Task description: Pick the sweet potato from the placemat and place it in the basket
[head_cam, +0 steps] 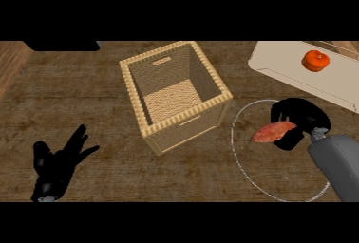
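A reddish sweet potato [273, 131] is held in my right hand [300, 119], whose fingers curl round it from the right; it hangs over the left part of the round placemat [242, 159], seen only as a pale outline. The tall wicker basket [207, 64] stands left of it, open at the top, nothing showing inside. Its near corner is a short way from the sweet potato. My left hand [56, 163] rests open at the lower left, fingers spread, far from both.
A cream tray [280, 66] sits at the upper right with an orange-red round fruit [316, 60] on it. A dark object [63, 45] lies at the top left edge. The wooden counter runs between my left hand and the basket.
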Tool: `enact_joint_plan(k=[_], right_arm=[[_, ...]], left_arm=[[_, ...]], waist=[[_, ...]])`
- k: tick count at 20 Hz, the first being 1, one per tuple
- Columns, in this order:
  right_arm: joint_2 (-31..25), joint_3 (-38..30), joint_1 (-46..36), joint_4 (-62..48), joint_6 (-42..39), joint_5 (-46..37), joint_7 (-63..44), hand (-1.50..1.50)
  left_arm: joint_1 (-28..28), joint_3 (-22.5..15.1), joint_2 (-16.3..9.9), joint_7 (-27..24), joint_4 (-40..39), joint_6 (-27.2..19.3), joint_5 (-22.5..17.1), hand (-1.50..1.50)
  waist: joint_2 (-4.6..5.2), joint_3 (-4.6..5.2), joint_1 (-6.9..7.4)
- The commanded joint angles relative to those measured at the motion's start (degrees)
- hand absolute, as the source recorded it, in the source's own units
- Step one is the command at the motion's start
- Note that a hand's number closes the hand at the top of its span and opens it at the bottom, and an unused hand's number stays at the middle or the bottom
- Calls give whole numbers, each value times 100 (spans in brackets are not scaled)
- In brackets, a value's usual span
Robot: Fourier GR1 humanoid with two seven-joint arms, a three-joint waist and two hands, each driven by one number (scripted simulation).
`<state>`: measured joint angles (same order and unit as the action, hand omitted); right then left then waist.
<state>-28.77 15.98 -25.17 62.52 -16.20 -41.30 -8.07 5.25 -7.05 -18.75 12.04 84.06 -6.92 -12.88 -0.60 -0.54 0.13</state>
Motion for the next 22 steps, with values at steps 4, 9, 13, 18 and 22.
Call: enact_joint_plan(k=[4, 9, 13, 18, 22], right_arm=[[2168, 2219, 180, 1247, 138, -1068, -937, 150], [2838, 3741, 186, 1771, 83, -1457, -2261, 150], [2862, 4839, 521, 2596, 722, -1521, -3560, 150], [2872, 4592, 1098, 3936, 2672, -665, -3821, 150], [2874, 4938, 553, 4795, 3480, -997, -4385, 150]], left_arm=[[174, -181, -81, 227, -215, 133, 88, 0], [100, -229, 40, 245, -365, 26, 128, 0], [61, -227, 1, 364, -375, 54, 119, 0], [220, -143, -14, 266, -204, 76, 17, 0], [83, -94, -52, 332, -283, 105, -4, 0]], waist=[[-34, 87, 227], [-26, 78, 281], [-13, 60, 183], [29, 17, 207], [-23, 54, 81]])
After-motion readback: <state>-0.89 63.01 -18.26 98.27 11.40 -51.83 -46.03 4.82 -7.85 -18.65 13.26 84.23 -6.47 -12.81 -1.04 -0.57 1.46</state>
